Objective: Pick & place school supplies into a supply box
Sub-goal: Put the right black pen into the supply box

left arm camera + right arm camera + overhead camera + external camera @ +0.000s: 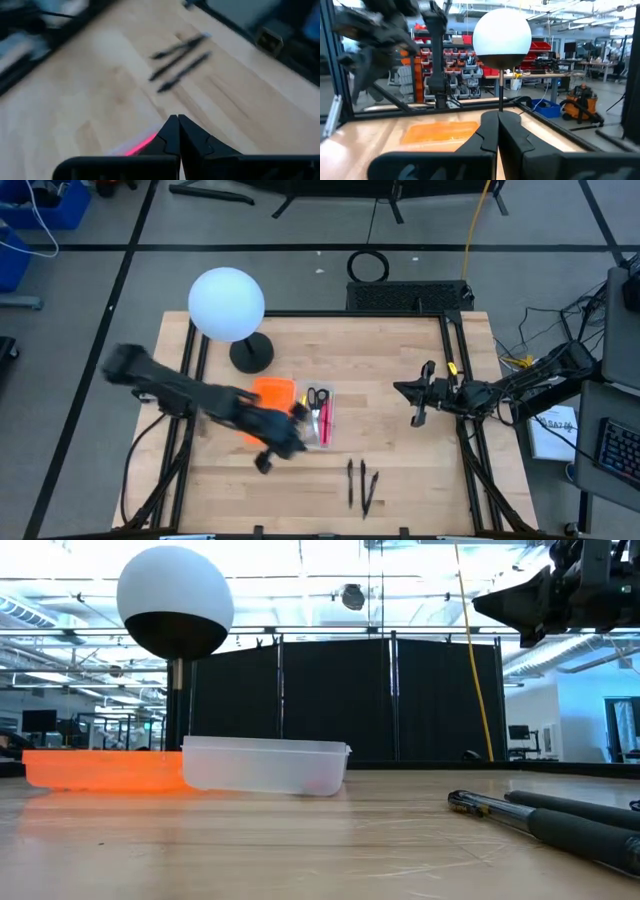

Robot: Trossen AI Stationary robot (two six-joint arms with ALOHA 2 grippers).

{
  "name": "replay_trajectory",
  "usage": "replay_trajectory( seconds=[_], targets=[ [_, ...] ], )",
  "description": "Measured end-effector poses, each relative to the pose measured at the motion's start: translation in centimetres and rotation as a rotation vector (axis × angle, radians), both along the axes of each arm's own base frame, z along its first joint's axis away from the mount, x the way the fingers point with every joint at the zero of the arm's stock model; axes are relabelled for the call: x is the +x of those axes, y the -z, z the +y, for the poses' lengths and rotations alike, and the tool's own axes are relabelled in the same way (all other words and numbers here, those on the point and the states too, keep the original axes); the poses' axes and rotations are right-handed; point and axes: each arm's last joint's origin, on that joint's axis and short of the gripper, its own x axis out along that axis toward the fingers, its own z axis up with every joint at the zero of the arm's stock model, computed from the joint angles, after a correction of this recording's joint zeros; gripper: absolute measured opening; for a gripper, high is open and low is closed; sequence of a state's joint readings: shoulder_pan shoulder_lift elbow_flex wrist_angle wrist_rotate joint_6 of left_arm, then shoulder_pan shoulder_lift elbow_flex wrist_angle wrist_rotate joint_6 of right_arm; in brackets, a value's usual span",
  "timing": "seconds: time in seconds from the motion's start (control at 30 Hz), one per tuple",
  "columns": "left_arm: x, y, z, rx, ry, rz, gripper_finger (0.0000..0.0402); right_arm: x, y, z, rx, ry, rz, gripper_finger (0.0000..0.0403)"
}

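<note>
Lamp (228,305) (white globe) behind orange tray (275,390), left gripper (266,463) jaws pressed together, apparently empty, near supply box (322,418).

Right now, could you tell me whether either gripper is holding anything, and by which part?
Nothing is held. The left gripper is shut and empty near the clear box; the right gripper is shut and empty too.
</note>
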State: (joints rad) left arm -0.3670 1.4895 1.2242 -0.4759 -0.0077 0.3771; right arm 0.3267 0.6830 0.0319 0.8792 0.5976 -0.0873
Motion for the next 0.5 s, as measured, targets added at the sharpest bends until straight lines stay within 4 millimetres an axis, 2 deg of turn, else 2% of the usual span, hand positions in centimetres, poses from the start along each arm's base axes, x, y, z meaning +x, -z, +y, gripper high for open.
replay_trajectory(
  seconds=[0.13, 0.3, 0.4, 0.5],
  targets=[
    [-6.3, 1.6, 2.0, -0.147, -0.169, -0.192, 0.0002, 0.0, -0.1, 0.0, 0.049, -0.008, -0.026, 0.0000],
    [-12.7, 5.7, 4.2, -0.179, -0.385, -0.408, 0.0003, 0.0, -0.2, 0.0, 0.052, -0.007, -0.033, 0.0000],
    [-15.1, 7.5, 5.4, -0.191, -0.496, -0.542, 0.0002, -0.1, -0.3, 0.0, 0.053, -0.007, -0.042, 0.0000],
    [-16.6, 9.0, 6.3, -0.190, -0.526, -0.590, 0.0004, -0.1, -0.4, 0.0, 0.047, -0.005, -0.047, 0.0000]
  ],
)
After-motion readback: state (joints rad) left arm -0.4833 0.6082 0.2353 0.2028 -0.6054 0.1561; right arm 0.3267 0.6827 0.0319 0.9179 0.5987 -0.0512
